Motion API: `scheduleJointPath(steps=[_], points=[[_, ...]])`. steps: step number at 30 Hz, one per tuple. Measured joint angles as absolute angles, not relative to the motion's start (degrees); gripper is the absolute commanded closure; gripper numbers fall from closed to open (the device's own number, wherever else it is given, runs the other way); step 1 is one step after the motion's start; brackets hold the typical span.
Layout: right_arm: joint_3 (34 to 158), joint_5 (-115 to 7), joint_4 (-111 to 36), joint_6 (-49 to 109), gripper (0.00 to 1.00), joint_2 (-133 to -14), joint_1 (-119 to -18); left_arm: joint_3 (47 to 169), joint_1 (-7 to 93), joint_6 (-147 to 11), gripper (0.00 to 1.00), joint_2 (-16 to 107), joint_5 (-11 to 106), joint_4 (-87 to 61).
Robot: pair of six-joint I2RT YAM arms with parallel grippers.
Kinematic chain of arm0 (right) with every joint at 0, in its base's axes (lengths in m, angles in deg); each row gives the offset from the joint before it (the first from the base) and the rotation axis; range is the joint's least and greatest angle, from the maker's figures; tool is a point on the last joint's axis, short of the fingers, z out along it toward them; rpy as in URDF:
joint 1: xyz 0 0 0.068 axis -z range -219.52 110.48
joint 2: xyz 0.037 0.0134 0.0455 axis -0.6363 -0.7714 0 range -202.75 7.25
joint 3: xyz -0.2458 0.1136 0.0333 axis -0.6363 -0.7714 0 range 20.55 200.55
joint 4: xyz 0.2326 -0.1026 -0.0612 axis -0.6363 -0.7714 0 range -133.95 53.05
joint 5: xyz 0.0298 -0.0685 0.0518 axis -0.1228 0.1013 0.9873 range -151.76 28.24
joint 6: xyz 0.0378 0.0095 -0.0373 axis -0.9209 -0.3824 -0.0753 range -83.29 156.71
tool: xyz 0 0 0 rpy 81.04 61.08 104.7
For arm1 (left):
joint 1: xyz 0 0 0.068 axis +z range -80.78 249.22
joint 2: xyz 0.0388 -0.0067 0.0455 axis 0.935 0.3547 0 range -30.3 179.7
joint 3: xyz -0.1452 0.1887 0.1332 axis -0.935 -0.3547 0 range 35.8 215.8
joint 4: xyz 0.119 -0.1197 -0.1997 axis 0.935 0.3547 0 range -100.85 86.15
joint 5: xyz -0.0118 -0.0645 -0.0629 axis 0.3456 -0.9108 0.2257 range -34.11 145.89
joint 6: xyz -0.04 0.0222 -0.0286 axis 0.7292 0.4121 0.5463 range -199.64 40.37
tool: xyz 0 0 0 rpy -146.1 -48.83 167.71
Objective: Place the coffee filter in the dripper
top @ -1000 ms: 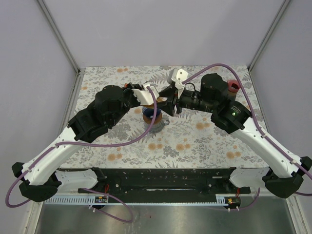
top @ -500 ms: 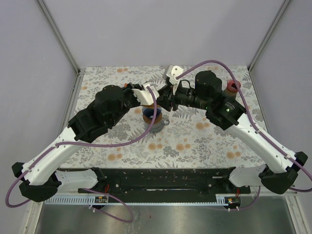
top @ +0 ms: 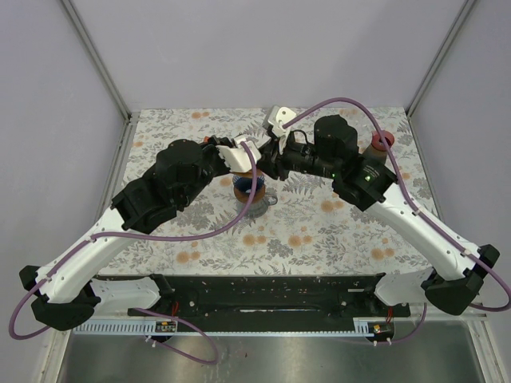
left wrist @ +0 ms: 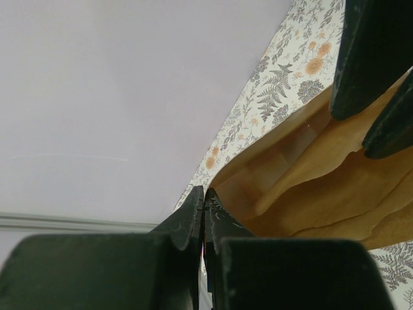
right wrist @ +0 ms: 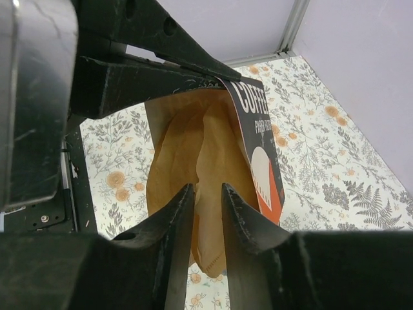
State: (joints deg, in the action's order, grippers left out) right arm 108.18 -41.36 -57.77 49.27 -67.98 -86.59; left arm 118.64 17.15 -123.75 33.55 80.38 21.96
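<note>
The dripper (top: 252, 194) stood near the middle of the counter (top: 335, 231). Just beyond it, toward the far edge, my left gripper (left wrist: 204, 197) was clenched tight on the rim of the filter packet (right wrist: 257, 135), holding it off the counter. My right gripper (right wrist: 206, 192) reached into the packet's mouth, jaws a narrow slit apart around a fold of the brown coffee filter (right wrist: 187, 148). Whether they pinched it I could not tell.
</note>
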Motion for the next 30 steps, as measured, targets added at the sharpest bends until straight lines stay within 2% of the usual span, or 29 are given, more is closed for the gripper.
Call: scheduleJointPath(steps=[4,9,11,15,25,30], points=[[108.2,-41.3,-57.8,49.3,0.76,-68.7,-86.6,118.6,17.1,-123.8,1.0,33.6,80.4,22.0],[108.2,-41.3,-57.8,49.3,0.94,-69.5,-86.6,118.6,17.1,-123.8,1.0,33.6,80.4,22.0],[108.2,-41.3,-57.9,49.2,0.96,-69.7,-86.6,118.6,17.1,-123.7,1.0,33.6,80.4,22.0],[108.5,-41.3,-57.9,49.2,1.0,-69.7,-86.6,118.6,17.1,-123.6,1.0,33.6,80.4,22.1],[112.7,-43.0,-58.7,51.3,1.0,-68.9,-86.6,118.4,17.1,-121.0,1.0,34.4,80.3,24.2],[114.1,-45.3,-60.1,53.3,1.0,-68.1,-86.6,122.0,19.5,-117.1,1.0,37.7,78.9,28.5]])
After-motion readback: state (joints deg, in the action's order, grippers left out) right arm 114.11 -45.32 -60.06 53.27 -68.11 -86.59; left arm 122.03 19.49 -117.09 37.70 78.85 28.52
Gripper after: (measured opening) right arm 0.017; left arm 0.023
